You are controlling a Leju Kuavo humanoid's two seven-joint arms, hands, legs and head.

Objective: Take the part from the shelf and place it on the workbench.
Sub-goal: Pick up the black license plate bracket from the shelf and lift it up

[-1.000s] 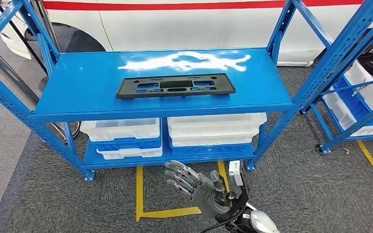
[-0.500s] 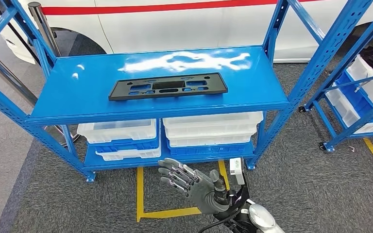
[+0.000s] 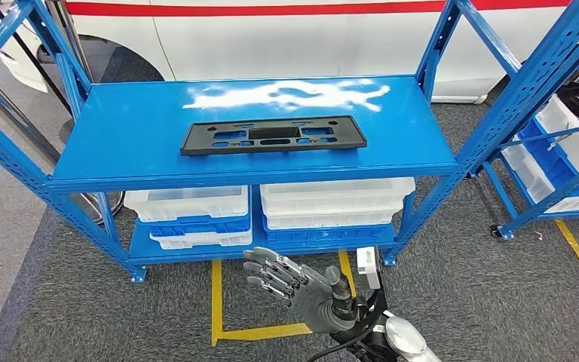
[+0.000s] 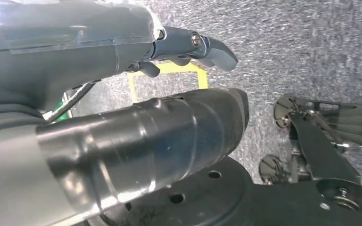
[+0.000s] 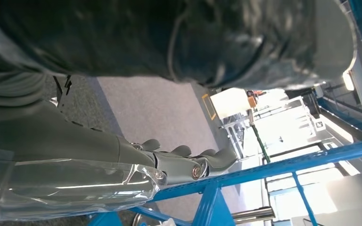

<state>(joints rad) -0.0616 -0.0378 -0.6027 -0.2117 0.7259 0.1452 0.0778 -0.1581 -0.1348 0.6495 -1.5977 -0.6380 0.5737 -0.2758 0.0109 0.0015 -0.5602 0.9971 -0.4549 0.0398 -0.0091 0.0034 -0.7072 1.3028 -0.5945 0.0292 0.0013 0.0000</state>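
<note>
The black part (image 3: 273, 134) is lying flat on the blue shelf's (image 3: 121, 136) top board, centre of the frame. Low in the frame, the right hand (image 3: 298, 287) is hanging with fingers (image 3: 268, 270) spread, holding nothing. The left hand's (image 4: 169, 47) fingers are lying loosely extended, touching nothing.

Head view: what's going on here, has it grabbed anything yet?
Not yet. The black part lies flat on the top level of the blue shelf, untouched. The right hand is raised low in front of the shelf, over the carpet, fingers apart and empty. The left hand hangs down by the robot's body over the floor and holds nothing. White bins sit on the lower level. No workbench can be made out.
</note>
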